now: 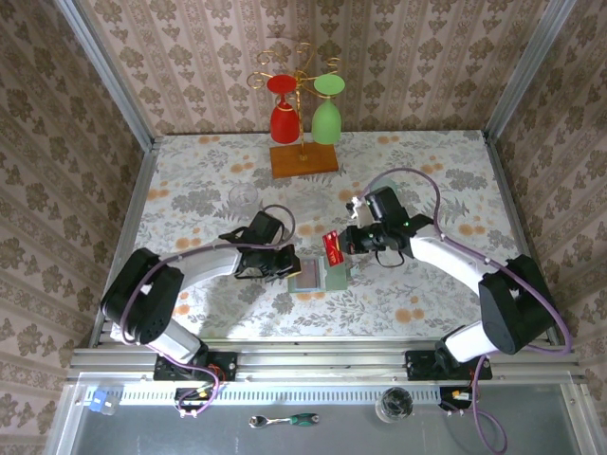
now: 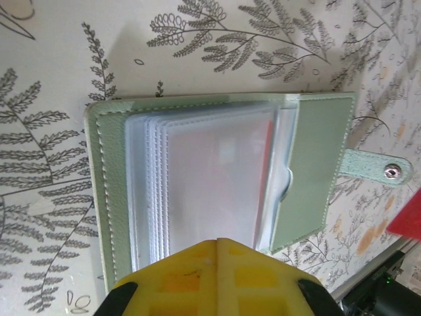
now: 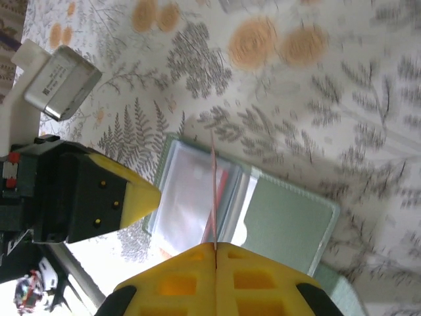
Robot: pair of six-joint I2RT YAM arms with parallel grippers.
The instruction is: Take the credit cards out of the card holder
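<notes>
The card holder [image 1: 321, 276] lies open on the table, pale green with clear sleeves [image 2: 210, 178] fanned over its left half. A red card edge [image 2: 268, 172] shows inside a sleeve. My left gripper [image 1: 285, 264] is shut, nothing between its yellow fingertips [image 2: 197, 263], and its tip hovers above the holder's left half. My right gripper [image 1: 347, 243] hovers just above the holder's right half [image 3: 286, 220] and is shut on a red credit card [image 1: 333, 247]. In the right wrist view that card [image 3: 213, 191] is edge-on; in the left wrist view its corner [image 2: 408, 217] shows.
A wooden base [image 1: 303, 159] with a wire rack holding a red [image 1: 284, 118] and a green [image 1: 327, 116] glass stands at the back. A clear glass [image 1: 243, 196] sits behind the left arm. The holder's snap tab [image 2: 378, 170] sticks out right.
</notes>
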